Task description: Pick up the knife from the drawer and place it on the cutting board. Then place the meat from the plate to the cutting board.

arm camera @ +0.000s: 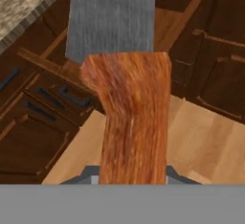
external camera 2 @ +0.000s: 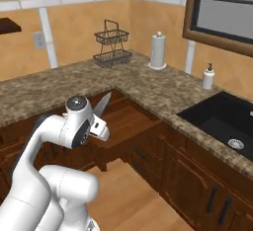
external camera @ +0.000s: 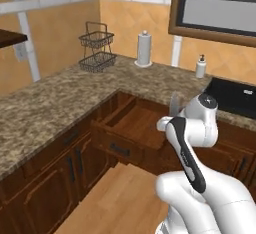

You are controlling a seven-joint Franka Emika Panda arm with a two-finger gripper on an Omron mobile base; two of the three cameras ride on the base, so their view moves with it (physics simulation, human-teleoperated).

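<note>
My gripper (arm camera: 129,176) is shut on the knife (arm camera: 131,117). Its orange wooden handle rises between the fingers, and the grey blade (arm camera: 111,17) points up and away in the hand view. From the left base the blade (external camera: 174,104) sticks up behind my wrist, and from the right base the blade (external camera 2: 102,103) stands above the hand (external camera 2: 100,128). Below and beyond the knife, the reddish-brown drawer (external camera: 134,124) (external camera 2: 124,120) is pulled open in the corner of the counter. The cutting board, the meat and the plate are out of view.
A granite counter (external camera: 55,100) wraps the corner. On it stand a wire basket rack (external camera 2: 112,45), a paper towel roll (external camera 2: 158,51) and a soap bottle (external camera 2: 208,76). A black sink (external camera 2: 217,119) lies to the right. Dark cabinet doors (arm camera: 33,132) line the wooden floor.
</note>
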